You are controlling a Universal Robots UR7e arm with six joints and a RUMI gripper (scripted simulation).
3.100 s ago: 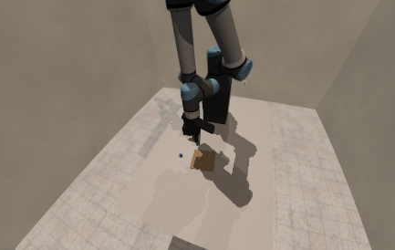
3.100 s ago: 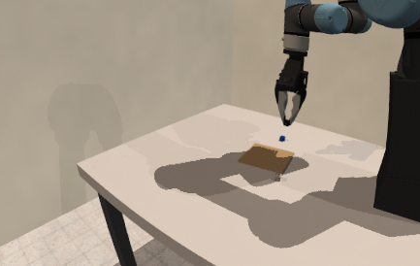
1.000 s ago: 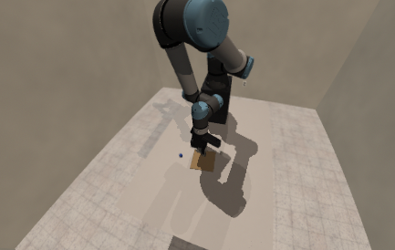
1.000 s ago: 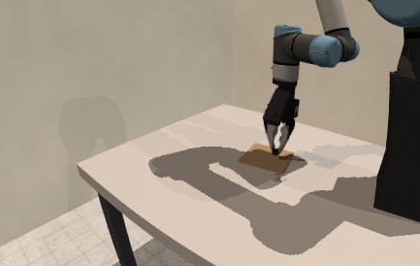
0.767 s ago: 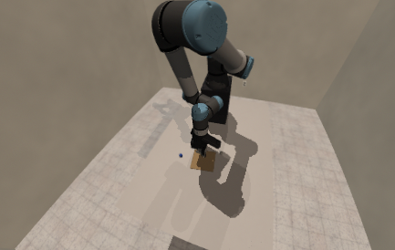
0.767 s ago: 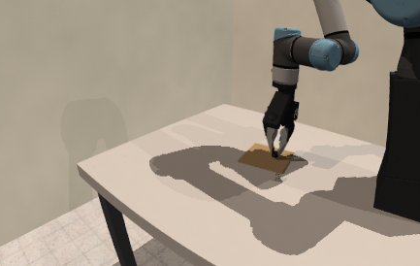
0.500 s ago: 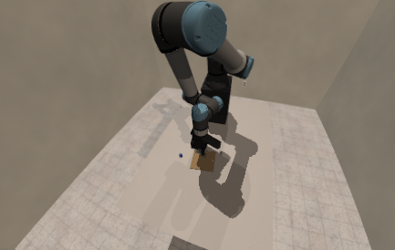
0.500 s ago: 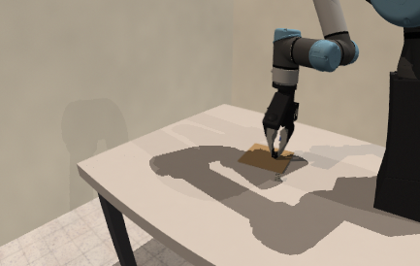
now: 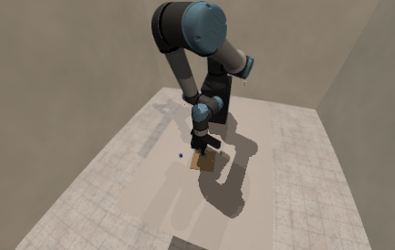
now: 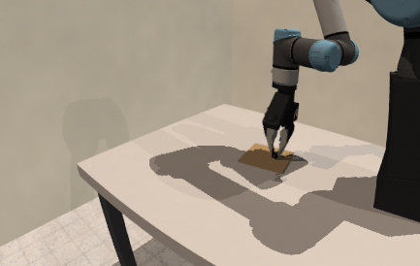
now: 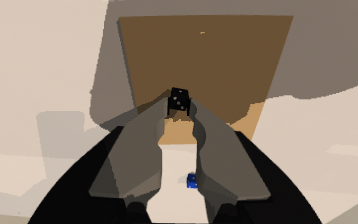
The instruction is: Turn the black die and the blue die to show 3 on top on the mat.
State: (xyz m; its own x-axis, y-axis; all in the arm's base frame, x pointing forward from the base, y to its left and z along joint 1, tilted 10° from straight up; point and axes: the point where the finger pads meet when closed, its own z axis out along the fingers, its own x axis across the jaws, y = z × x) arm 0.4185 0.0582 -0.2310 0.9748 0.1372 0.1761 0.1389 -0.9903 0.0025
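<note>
walls (image 10: 119, 58): beige | floor (image 9: 322, 182): grey tiles | table (image 10: 177, 204): pale, dark-legged

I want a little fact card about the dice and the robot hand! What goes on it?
gripper: shut on the black die
black die: pinched between the fingers, low over the brown mat
brown mat: on the table, partly in shadow
blue die: on the table, off the mat
white die: not clearly seen
</note>
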